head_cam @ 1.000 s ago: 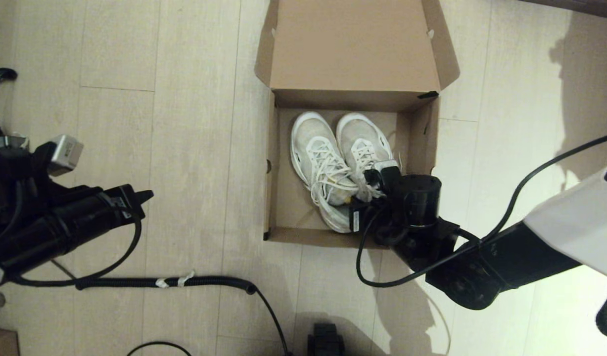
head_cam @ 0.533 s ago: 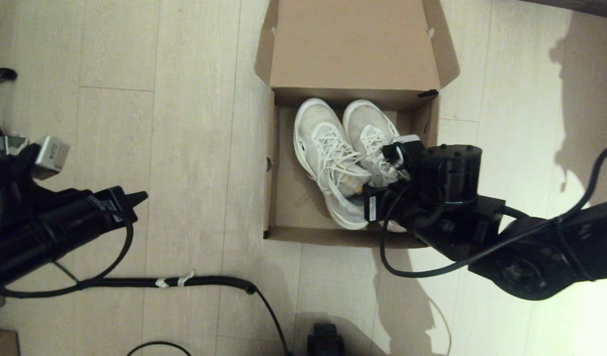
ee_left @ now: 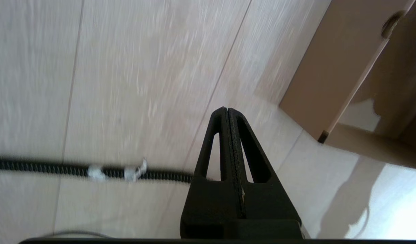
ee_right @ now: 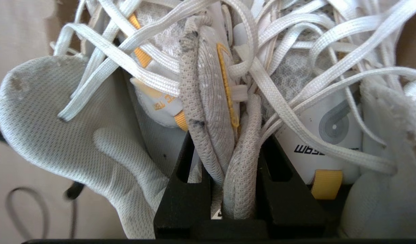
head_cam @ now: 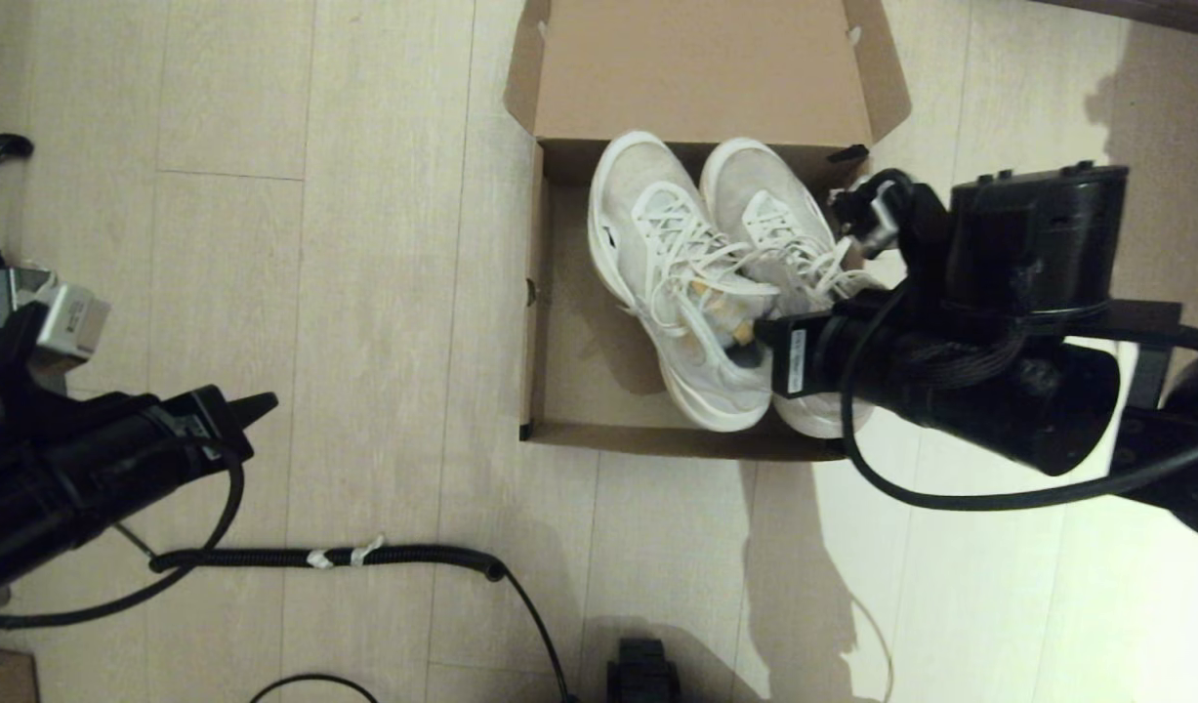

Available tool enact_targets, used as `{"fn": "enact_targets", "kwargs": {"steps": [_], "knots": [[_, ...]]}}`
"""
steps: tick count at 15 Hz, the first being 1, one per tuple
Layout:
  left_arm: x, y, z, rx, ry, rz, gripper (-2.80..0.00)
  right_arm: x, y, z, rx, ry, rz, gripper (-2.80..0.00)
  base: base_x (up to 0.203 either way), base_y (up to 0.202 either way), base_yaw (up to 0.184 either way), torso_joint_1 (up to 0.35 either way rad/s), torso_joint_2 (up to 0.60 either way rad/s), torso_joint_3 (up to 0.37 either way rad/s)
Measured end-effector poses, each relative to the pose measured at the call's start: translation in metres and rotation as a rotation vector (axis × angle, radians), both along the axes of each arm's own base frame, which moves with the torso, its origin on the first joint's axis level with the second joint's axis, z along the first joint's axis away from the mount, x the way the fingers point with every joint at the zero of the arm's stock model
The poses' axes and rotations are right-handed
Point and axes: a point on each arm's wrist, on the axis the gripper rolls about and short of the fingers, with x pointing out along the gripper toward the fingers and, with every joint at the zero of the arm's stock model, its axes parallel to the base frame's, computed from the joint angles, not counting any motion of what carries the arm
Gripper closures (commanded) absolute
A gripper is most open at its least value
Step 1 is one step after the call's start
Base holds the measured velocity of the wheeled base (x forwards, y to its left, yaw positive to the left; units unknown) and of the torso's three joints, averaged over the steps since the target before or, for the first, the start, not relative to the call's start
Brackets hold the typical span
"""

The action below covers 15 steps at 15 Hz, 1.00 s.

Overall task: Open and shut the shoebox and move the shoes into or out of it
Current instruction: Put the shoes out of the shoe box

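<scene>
A black corrugated cable [head_cam: 325, 558] with white tape lies across the pale plank floor [head_cam: 384, 244].

Little can be read. On the shoes [ee_right: 208, 84], a white tongue tag [ee_right: 330, 135] just outside one jaw of the right gripper [ee_right: 228, 149] bears black block letters, seen inverted and partly crossed by a lace; they look like "WBSE", uncertainly. Beyond them on the tag is a grey emblem of concentric rounded rings. Outside the other jaw, a tongue tab [ee_right: 160, 103] carries orange letters too small to make out. A white sticker [head_cam: 792, 361] behind the jaws has unreadable print.
</scene>
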Motion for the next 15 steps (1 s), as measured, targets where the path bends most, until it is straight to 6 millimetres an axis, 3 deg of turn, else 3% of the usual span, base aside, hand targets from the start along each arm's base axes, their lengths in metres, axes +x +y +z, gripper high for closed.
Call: {"fn": "enact_targets", "kwargs": {"steps": [6,8,15], "knots": [[-0.012,0.000,-0.007,-0.025,0.017,0.006,0.00,-0.037,-0.026,0.045,0.072,0.031,0.008,0.00,0.000,0.000,0.000,0.000,0.00,0.000],[-0.014,0.000,-0.007,-0.026,0.013,0.005,0.00,-0.042,-0.044,0.060,0.088,0.010,-0.034,0.00,0.000,0.000,0.000,0.000,0.00,0.000],[-0.014,0.000,-0.006,-0.057,0.016,0.003,0.00,-0.015,-0.138,0.080,0.071,-0.068,-0.363,0.00,0.000,0.000,0.000,0.000,0.00,0.000]]}}
